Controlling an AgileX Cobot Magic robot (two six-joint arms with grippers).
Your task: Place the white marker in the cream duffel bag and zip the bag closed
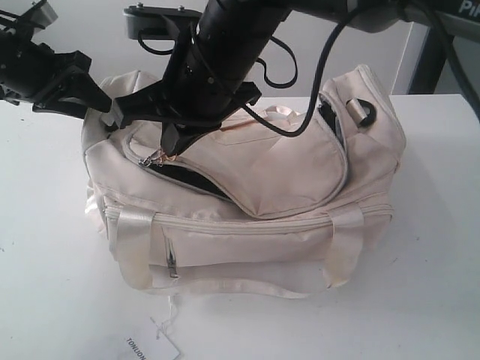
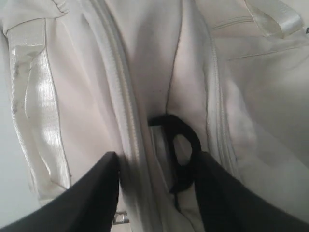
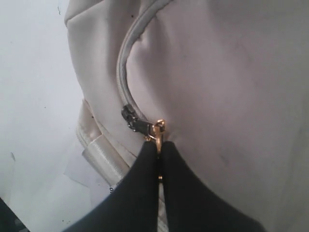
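Observation:
The cream duffel bag lies on the white table. Its top zip is part open, and dark lining shows in the gap. My right gripper reaches across to the bag's left part and is shut on the gold zipper charm. My left gripper is at the bag's left end, its fingers closed around bunched fabric and a black D-ring. The white marker is hidden.
A white paper tag lies on the table in front of the bag. The front pocket zip faces the camera. A dark strap fitting sits at the bag's right end. The right arm and its cables hang over the bag.

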